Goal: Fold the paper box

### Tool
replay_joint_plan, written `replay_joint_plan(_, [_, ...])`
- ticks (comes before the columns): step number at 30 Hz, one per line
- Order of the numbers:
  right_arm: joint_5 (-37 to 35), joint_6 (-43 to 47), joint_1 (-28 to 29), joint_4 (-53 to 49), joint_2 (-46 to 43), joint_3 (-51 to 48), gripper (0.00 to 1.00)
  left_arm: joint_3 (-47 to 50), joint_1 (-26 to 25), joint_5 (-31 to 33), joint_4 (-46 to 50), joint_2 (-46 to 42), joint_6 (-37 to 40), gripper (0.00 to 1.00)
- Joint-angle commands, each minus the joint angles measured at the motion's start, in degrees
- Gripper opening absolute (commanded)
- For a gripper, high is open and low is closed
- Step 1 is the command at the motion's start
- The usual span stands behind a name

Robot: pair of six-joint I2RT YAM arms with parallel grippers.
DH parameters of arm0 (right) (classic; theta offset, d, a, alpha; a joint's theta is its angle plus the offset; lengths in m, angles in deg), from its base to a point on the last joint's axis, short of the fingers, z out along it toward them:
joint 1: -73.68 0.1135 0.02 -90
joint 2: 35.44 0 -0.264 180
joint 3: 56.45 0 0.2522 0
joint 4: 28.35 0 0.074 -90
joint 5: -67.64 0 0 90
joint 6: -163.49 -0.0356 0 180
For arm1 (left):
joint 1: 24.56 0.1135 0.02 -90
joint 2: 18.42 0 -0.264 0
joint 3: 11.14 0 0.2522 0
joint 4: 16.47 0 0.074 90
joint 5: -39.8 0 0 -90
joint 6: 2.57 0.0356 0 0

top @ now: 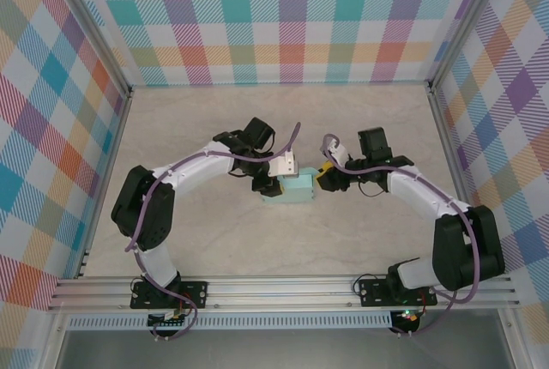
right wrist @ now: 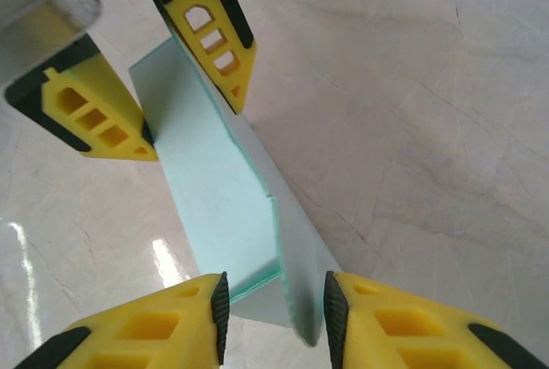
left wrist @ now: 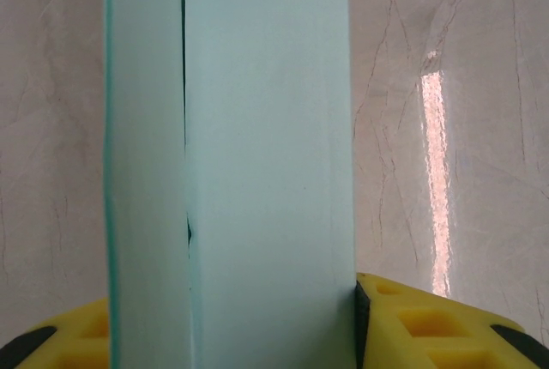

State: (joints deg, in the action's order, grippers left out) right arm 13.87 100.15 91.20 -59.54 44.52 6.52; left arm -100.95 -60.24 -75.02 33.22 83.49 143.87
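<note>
Paper box lies at the middle of the table, between the two grippers. It is a pale aqua strip with a seam running along its length. The left gripper grips its left end, and its yellow fingers are pressed against both long edges. The right gripper is at the right end. Its fingers are set narrow, one on each side of the card's corner. I cannot tell whether they actually pinch it.
</note>
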Motion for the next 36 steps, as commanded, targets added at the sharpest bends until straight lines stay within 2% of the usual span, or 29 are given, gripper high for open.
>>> replay_joint_plan(1, [-2.34, 2.23, 1.48, -2.83, 0.8, 2.86, 0.33, 0.49, 0.44, 0.15, 2.41, 3.16, -1.53, 0.45])
replay_joint_plan(10, [-9.91, -4.23, 5.49, -3.77, 0.39, 4.06, 0.21, -0.99, 0.29, 1.28, 1.18, 5.05, -8.43, 0.45])
replay_joint_plan(13, [-12.48, -10.32, 6.16, -0.3, -0.57, 2.14, 0.13, -0.5, 0.17, -0.21, -0.59, 5.15, -11.02, 0.45])
replay_joint_plan(18, [-14.55, -23.32, 7.63, 4.48, -0.38, 0.9, 0.09, -0.39, -0.55, 0.62, -1.34, 5.09, -11.93, 0.47])
replay_joint_plan(22, [-16.11, -28.06, 9.9, 4.3, 0.08, 2.47, 0.08, -0.7, -1.08, 0.99, -1.56, 5.11, -11.8, 0.47])
replay_joint_plan(27, [-18.04, -29.57, 11.31, 1.97, 0.54, 4.4, 0.08, -1.89, -1.67, 2.41, -1.14, 5.76, -12.24, 0.48])
replay_joint_plan(36, [-18.85, -34.42, 12.36, 6.32, 2.15, -0.01, 0.04, -1.17, -2.32, 4.11, -3.24, 5.9, -14.33, 0.49])
